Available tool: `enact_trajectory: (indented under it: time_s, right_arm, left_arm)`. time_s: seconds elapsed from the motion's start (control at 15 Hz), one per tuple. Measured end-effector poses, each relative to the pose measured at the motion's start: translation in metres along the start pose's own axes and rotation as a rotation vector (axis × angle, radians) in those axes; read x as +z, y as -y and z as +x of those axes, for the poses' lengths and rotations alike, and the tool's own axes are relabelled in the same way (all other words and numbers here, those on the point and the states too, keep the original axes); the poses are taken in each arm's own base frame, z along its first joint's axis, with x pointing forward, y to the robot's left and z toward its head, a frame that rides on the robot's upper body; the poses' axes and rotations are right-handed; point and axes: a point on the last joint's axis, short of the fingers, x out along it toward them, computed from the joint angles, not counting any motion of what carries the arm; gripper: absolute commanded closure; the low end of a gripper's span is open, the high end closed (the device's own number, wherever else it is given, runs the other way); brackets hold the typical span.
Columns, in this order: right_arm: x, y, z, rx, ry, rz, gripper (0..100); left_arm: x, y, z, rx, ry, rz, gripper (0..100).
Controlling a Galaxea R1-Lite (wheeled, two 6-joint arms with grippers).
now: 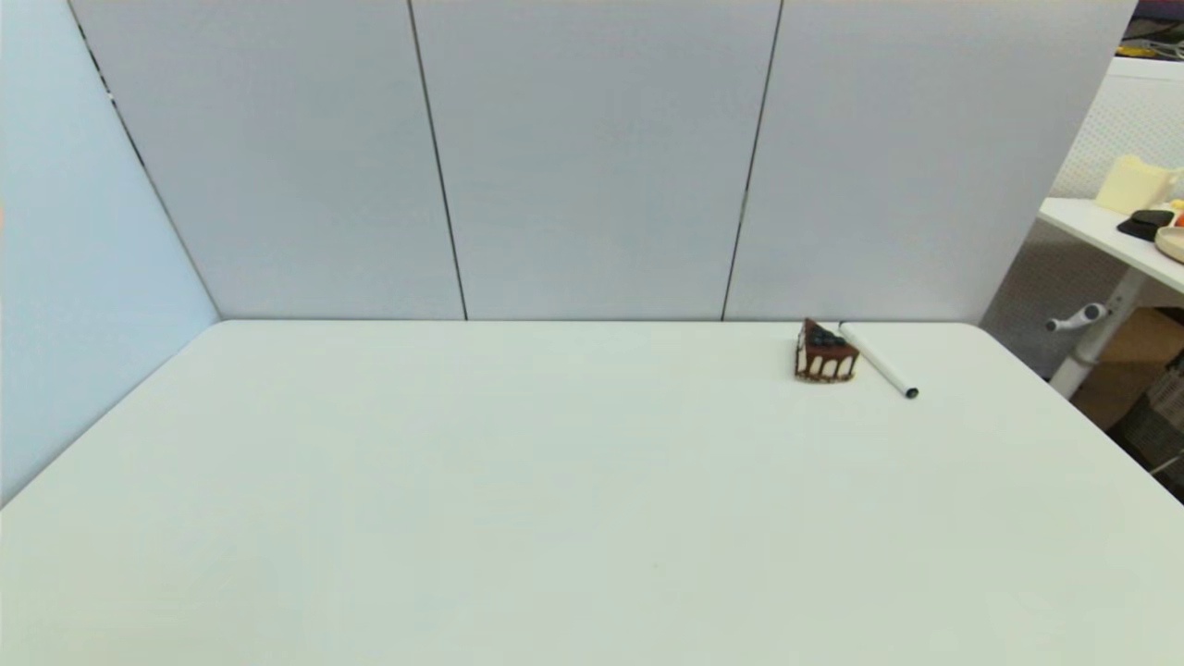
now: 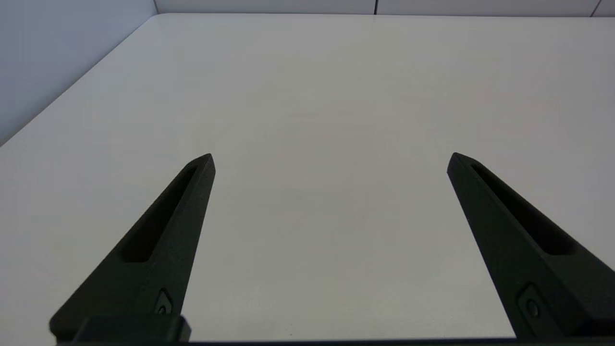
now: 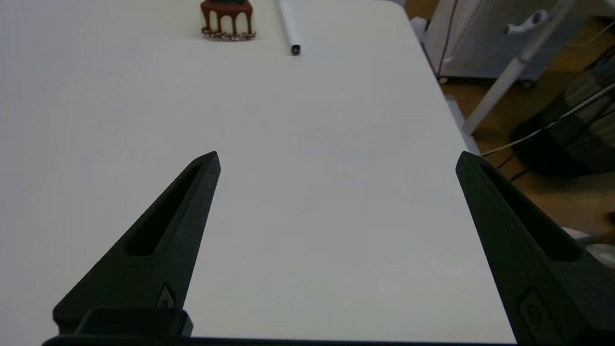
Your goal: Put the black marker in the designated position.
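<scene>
Wrist views show both grippers' fingers [image 2: 192,202] [image 3: 197,202] spread wide, holding nothing above bare table [image 1: 462,481].

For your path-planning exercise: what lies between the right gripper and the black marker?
Only bare table, per the right wrist view, between the right gripper and black marker.

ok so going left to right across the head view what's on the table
Bare white table → chocolate cake slice → black marker, lying diagonally just right of the slice. Neither gripper shows in that view.
</scene>
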Motion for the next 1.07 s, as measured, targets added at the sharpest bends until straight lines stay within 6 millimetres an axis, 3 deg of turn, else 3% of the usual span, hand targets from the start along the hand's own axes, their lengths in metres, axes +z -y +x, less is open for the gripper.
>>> enact_trajectory:
  time_s: [0.6,1.07]
  right_arm:
    - [-0.037,-0.002,-0.027,0.077,0.150,-0.018,0]
    - [-0.097,-0.008,-0.024,0.093,0.196,-0.074,0]
  left_arm:
    - [0.000,0.000,0.000,0.000,0.000,0.000,0]
    - [0.000,0.000,0.000,0.000,0.000,0.000,0]
